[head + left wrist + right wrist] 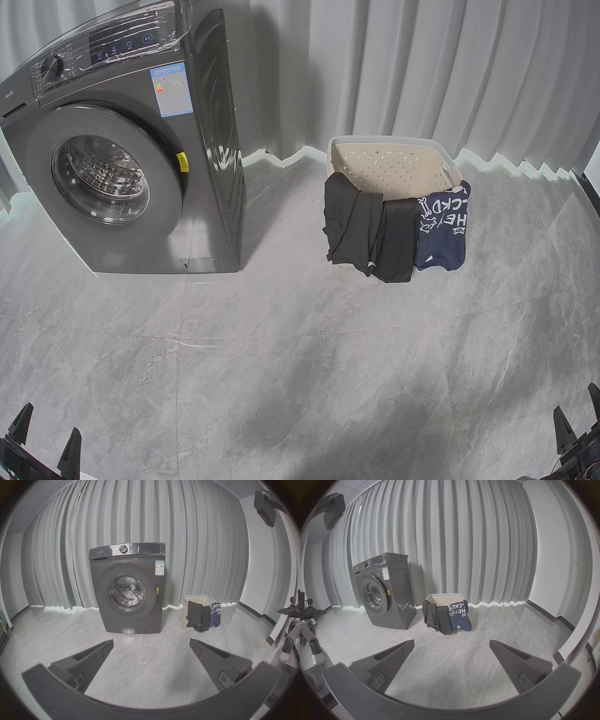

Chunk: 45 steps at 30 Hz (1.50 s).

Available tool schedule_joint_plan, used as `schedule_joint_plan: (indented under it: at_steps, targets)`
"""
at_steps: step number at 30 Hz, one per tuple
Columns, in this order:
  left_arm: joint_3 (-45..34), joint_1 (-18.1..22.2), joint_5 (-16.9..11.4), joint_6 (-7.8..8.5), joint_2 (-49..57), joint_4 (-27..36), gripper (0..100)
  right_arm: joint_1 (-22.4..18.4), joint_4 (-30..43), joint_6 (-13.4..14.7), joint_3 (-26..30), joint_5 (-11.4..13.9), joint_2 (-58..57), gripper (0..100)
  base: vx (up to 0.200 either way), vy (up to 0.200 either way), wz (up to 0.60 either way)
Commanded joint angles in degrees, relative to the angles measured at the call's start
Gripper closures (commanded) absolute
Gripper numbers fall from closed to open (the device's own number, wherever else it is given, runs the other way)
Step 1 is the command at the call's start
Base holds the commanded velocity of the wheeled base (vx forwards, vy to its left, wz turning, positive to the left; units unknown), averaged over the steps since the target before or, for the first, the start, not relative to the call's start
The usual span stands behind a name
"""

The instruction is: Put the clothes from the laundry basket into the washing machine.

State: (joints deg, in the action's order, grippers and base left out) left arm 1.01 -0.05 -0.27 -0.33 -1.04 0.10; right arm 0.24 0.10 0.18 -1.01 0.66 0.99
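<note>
A dark grey washing machine point(125, 144) stands on the floor at the left, its round glass door point(100, 178) shut. To its right sits a cream laundry basket point(390, 164). Over the basket's front rim hang a black garment point(353, 225), a second black piece point(397, 240) and a navy printed shirt point(445, 231). My left gripper point(45, 431) is open low at the near left, far from both. My right gripper point(578, 415) is open low at the near right. The machine point(128, 589) and basket point(200, 600) lie ahead of the left gripper point(151, 645); the right gripper point(451, 645) faces the basket point(445, 598).
Pale curtains point(437, 69) run along the back wall behind the machine and basket. Broad grey tiled floor point(300, 350) lies between the grippers and both objects. A dark baseboard point(587, 184) edges the right wall.
</note>
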Motion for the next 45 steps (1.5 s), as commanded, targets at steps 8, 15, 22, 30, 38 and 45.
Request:
schedule_joint_plan:
  at_steps: [8,15,22,30,38,45]
  targets:
    - [-0.92,-0.04,0.00,-0.46,1.04,-0.01,0,0.02,-0.01,-0.01,0.92,0.04,-0.99,0,0.000,0.000,0.00]
    - [-0.92,-0.04,0.00,-0.64,1.04,-0.01,0,0.02,-0.01,-0.01,0.92,0.04,-0.99,0,0.200,0.000,0.00]
    - [-0.92,-0.04,0.00,-0.64,1.04,-0.01,0,0.02,-0.01,-0.01,0.92,0.04,-0.99,0,0.143,0.000,0.00]
    - [-0.92,-0.04,0.00,-0.90,1.04,-0.10,0,0.02,-0.01,-0.01,0.92,0.04,-0.99,0,0.000,-0.050,0.00]
    - [-0.92,-0.04,0.00,-0.90,1.04,-0.10,0,0.02,-0.01,-0.01,0.92,0.04,-0.99,0,0.000,-0.200,0.00]
    - [-0.92,-0.04,0.00,-0.90,1.04,-0.10,0,0.02,-0.01,-0.01,0.92,0.04,-0.99,0,0.000,-0.200,0.00]
